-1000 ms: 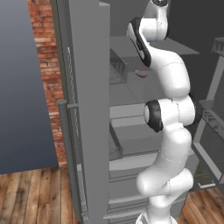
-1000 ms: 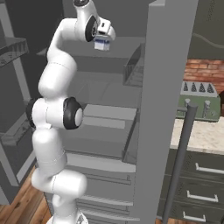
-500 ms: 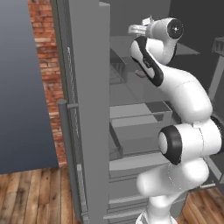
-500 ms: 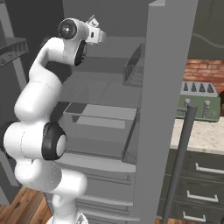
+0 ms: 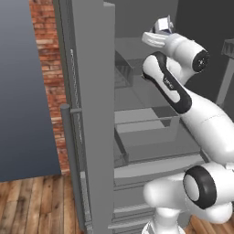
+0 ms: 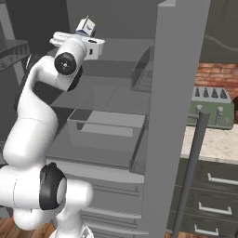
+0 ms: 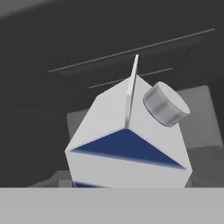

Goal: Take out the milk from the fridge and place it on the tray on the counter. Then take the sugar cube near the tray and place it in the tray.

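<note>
The jaws are closed on the milk (image 7: 127, 144), which the gripper (image 6: 86, 33) holds up high in front of the open fridge (image 6: 111, 125). In the hand view the carton shows its gable ridge and a grey round cap (image 7: 166, 104), with a blue triangle below. The carton (image 5: 163, 25) sits at the top of the raised arm, level with the upper shelves. A green toaster (image 6: 211, 109) stands on the counter (image 6: 214, 144) beside the fridge door's bar handle (image 6: 189, 172).

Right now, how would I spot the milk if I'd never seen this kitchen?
Find the tall grey fridge, its door open. At the top of the white arm, the fingers hold the milk: a small white carton with blue patches, a peaked top and a round grey cap.
</note>
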Robot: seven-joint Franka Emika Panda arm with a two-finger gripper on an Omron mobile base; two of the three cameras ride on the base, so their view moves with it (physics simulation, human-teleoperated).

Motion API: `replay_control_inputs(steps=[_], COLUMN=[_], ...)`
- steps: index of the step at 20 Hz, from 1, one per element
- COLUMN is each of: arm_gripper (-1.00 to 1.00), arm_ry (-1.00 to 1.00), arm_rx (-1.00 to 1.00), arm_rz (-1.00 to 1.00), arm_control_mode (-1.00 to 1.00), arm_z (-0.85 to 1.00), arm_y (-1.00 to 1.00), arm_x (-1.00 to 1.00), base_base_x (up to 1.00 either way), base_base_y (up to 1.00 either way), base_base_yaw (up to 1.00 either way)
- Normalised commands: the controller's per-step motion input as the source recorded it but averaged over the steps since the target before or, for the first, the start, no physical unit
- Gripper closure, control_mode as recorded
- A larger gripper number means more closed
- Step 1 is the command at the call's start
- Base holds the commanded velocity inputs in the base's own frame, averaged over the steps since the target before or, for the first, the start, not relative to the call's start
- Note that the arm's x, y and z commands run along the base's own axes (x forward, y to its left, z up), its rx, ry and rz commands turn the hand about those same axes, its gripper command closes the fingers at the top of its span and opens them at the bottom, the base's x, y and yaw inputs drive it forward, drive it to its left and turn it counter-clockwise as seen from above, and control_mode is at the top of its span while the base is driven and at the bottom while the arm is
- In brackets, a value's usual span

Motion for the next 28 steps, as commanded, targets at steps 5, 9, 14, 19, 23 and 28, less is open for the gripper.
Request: replay_control_inputs(steps=[5,9,14,19,23,28], arm_gripper=[1.00,1.00,1.00,1.00,1.00,1.00], arm_ry=[0.00,0.05,0.21,0.39,0.49,0.41], arm_rx=[-0.01,-0.02,-0.09,-0.17,-0.15,-0.03], arm_rz=[0.16,0.15,0.07,-0.01,-0.01,0.00], arm_control_mode=[-1.00,-1.00,-1.00,-1.00,-1.00,-1.00], arm_z=[0.00,0.00,-0.16,-0.84,-0.84,-0.32], arm_y=[0.21,0.20,0.16,0.04,0.00,-0.02], arm_x=[-1.00,-1.00,-1.00,-1.00,-0.96,-0.51], base_base_x=[0.00,0.00,0.00,0.00,0.00,0.00], base_base_y=[0.00,0.00,0.00,0.00,0.00,0.00], base_base_yaw=[0.00,0.00,0.00,0.00,0.00,0.00])
